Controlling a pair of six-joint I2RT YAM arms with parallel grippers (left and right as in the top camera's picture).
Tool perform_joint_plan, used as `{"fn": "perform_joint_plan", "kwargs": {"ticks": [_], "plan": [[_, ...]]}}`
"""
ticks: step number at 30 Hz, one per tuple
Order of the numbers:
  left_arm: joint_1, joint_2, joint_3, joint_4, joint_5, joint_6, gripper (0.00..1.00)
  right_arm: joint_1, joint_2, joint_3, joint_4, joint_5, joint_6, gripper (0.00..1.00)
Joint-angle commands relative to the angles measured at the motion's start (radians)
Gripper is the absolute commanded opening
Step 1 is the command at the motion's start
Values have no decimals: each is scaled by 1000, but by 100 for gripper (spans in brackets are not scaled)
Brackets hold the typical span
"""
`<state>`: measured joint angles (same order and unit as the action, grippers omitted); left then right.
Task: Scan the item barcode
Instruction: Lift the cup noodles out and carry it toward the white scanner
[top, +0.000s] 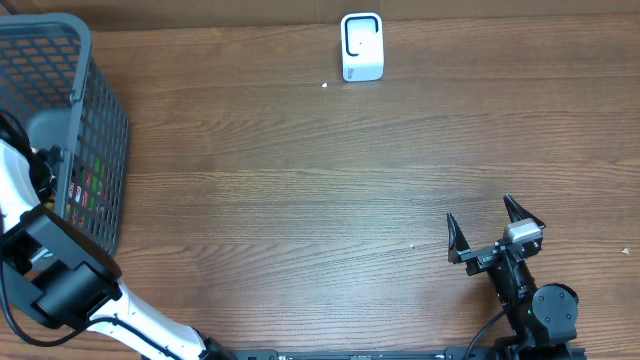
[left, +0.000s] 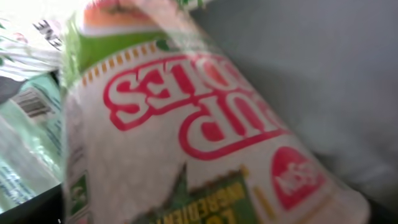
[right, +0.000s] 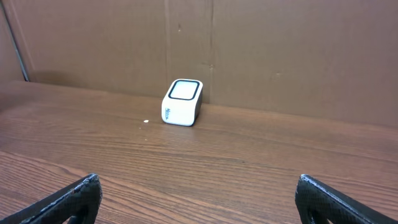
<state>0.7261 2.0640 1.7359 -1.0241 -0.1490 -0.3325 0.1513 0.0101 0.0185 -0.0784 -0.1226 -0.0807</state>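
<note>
I'm counting one white scanner (top: 361, 46) at the tabletop's (top: 300, 200) far edge, one grey mesh basket (top: 100, 130) at its left edge, one noodle cup (left: 186, 137), and at least two packets (left: 25, 124).

A white instant noodle cup (left: 186, 137) with red lettering and a green band fills the left wrist view, blurred, its print upside down. A small white barcode scanner (top: 361, 47) stands upright at the far edge of the tabletop (top: 300, 200).

Overhead looks straight down on the bench (top: 300, 200), sharing the scanner (top: 361, 46) with the low, level right wrist view; left wrist sits close against a cup (left: 186, 137).
</note>
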Motion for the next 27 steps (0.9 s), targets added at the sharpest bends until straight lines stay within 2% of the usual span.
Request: {"fn": "perform_joint_plan", "kwargs": {"ticks": [1,3,6,8,9,10,14,16,18,27], "plan": [[-3,37,-11,-12,0,15,100,4,-7,-11,6,7,5,100],[-3,45,-12,-15,0,-14,99,4,-7,-11,6,7,5,100],[-3,45,-12,-13,0,-41,83,4,-7,-11,6,7,5,100],[-3,44,-7,-19,18,-47,52,4,-7,-11,6,7,5,100],[-3,43,-3,-25,21,-50,47,4,-7,-11,6,7,5,100],[-3,41,9,-42,29,-50,33,4,-7,-11,6,7,5,100],[-3,28,60,-94,32,-50,16,4,-7,-11,6,7,5,100],[-3,22,109,-133,41,-53,10,4,-7,-11,6,7,5,100],[-3,17,160,-174,48,-72,9,4,-7,-11,6,7,5,100],[-8,11,396,-341,97,-87,8,4,-7,-11,6,7,5,100]]}}
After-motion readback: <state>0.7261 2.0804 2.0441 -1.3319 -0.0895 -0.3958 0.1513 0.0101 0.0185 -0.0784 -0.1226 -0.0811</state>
